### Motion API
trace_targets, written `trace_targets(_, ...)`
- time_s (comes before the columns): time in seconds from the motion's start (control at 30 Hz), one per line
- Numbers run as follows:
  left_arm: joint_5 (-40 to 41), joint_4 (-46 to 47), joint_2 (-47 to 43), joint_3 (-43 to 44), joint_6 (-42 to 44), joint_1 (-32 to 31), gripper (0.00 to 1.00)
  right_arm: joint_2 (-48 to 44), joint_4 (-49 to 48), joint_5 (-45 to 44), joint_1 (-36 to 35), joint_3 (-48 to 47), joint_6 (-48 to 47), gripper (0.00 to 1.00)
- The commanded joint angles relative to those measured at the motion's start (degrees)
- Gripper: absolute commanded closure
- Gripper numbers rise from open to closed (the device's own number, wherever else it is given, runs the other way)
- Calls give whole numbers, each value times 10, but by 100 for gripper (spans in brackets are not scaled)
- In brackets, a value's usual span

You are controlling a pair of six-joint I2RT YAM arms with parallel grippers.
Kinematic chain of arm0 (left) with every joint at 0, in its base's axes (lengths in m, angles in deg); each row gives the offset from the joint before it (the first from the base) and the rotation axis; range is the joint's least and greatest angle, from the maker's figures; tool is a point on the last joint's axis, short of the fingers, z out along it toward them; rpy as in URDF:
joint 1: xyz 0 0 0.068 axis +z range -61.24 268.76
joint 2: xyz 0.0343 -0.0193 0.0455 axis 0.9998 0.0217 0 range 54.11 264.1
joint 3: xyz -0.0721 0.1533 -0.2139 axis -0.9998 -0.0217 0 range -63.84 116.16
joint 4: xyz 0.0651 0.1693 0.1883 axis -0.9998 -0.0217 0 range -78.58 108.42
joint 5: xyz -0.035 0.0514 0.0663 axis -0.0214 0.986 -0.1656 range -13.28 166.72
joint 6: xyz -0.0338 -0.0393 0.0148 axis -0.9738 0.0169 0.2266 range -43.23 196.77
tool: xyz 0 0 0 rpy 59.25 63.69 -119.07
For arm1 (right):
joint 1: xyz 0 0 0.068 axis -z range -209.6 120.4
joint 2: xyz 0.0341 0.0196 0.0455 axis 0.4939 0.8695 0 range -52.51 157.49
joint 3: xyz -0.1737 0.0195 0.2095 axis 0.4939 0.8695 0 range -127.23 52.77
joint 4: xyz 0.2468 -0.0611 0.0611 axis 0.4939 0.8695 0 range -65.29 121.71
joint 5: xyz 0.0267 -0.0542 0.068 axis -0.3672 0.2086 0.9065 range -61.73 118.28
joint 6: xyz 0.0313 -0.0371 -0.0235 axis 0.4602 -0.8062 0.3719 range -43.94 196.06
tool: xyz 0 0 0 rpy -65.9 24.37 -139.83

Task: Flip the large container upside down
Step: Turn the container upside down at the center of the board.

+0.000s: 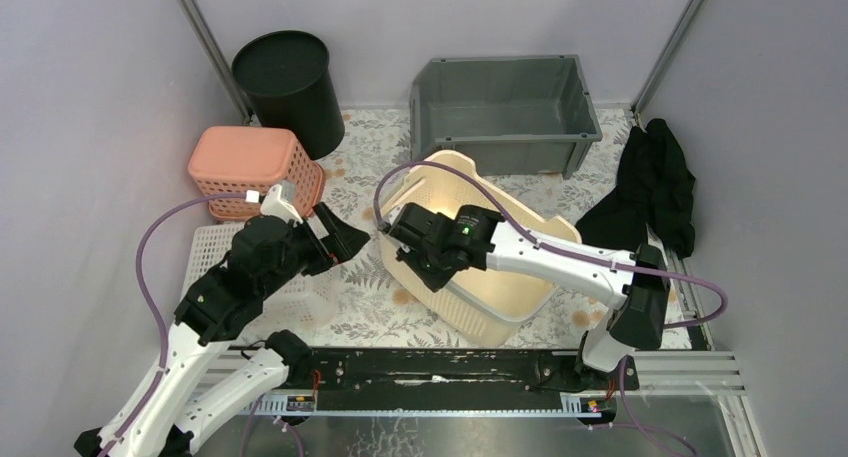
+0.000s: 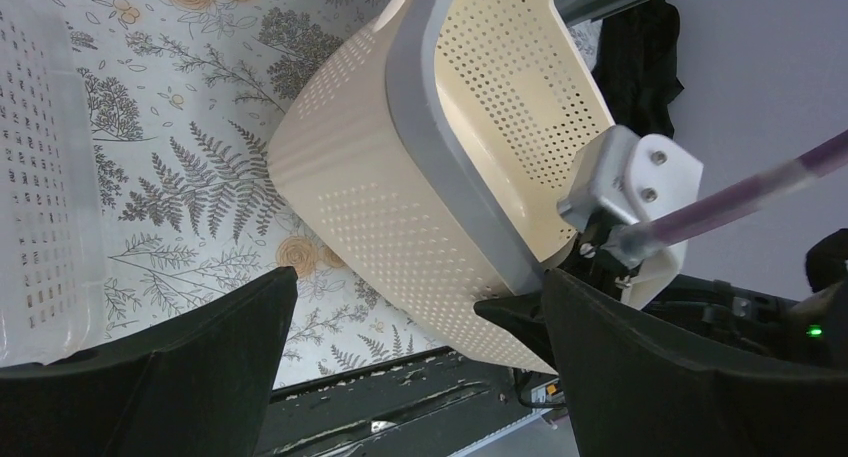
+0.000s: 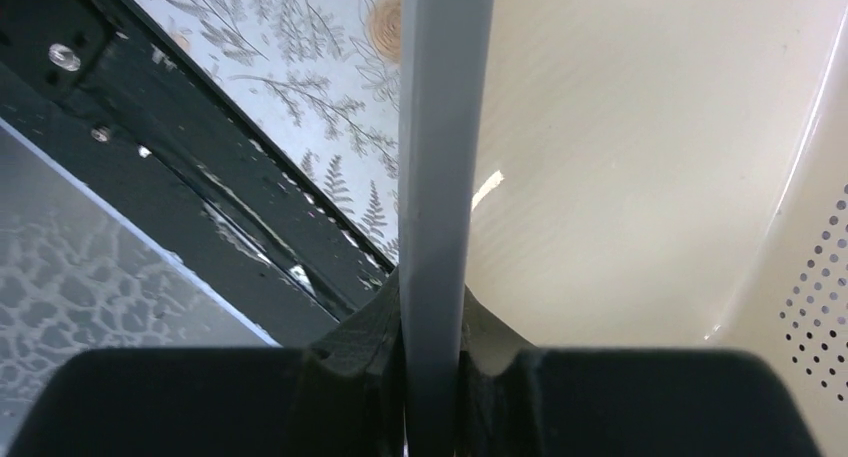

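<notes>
The large container (image 1: pixel 505 287) is a cream perforated basket with a grey rim (image 3: pixel 440 127), standing tilted on the floral table mat near the middle. My right gripper (image 1: pixel 408 242) is shut on that rim at the basket's left side; in the right wrist view the grey band runs straight down between the two black fingers (image 3: pixel 432 317). My left gripper (image 1: pixel 345 239) hovers open just left of the basket, apart from it. In the left wrist view the basket (image 2: pixel 400 197) fills the space ahead of the wide-open left gripper (image 2: pixel 415 297).
A black bin (image 1: pixel 290 87) and a grey crate (image 1: pixel 505 112) stand at the back. A salmon basket (image 1: pixel 255 167) and a white basket (image 1: pixel 225 252) sit on the left under my left arm. Black cloth (image 1: pixel 650 187) lies at the right. A black rail (image 1: pixel 430 367) runs along the near edge.
</notes>
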Motion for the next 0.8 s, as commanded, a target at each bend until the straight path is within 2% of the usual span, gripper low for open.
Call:
trace_targets(0.0, 14, -3, -7, 19, 1, 2, 0, 7, 0, 3, -2, -84, 29, 100)
trace_targets(0.23, 22, -11, -12, 35, 3, 2, 0, 28, 22, -8, 1, -191, 68, 100)
trace_targets(0.37, 25, -17, -10, 50, 4, 2, 0, 34, 14, 18, 17, -223, 97, 100)
trace_targets(0.47, 28, -23, -11, 61, 5, 2, 0, 23, -17, 69, 53, -207, 127, 100)
trace_targets(0.77, 37, -37, -18, 76, 8, 2, 0, -85, -188, 251, 174, -82, 234, 100)
